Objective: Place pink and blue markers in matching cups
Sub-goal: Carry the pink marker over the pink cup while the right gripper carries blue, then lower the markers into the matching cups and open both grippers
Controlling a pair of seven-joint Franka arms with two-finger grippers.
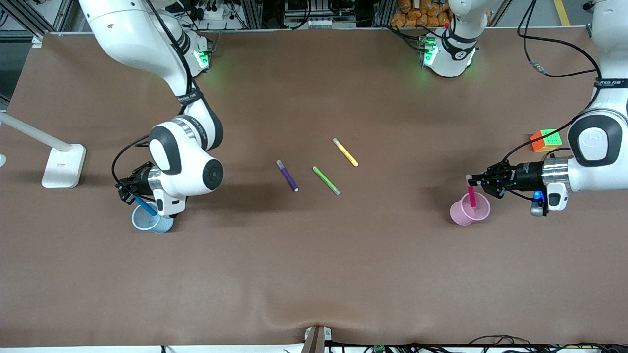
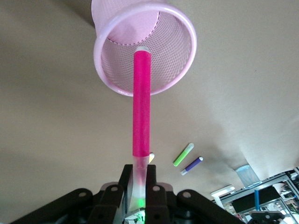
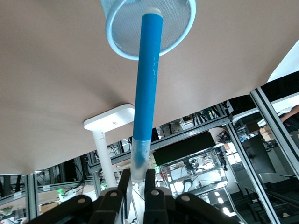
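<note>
Both markers hang poised but unreleased: the left gripper (image 1: 475,182) pinches the pink marker (image 1: 472,196) by its cap, tip inside the pink mesh cup (image 1: 463,214); the right gripper (image 1: 128,192) likewise clamps the blue marker (image 1: 145,206) over the blue mesh cup (image 1: 147,224); only letting go remains, I judge.

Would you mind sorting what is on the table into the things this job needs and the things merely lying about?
Needed:
- pink marker, held by the left gripper over the pink cup
- blue marker, held by the right gripper over the blue cup

Lying about:
- purple marker
- green marker
- yellow marker
- puzzle cube
- white stand
</note>
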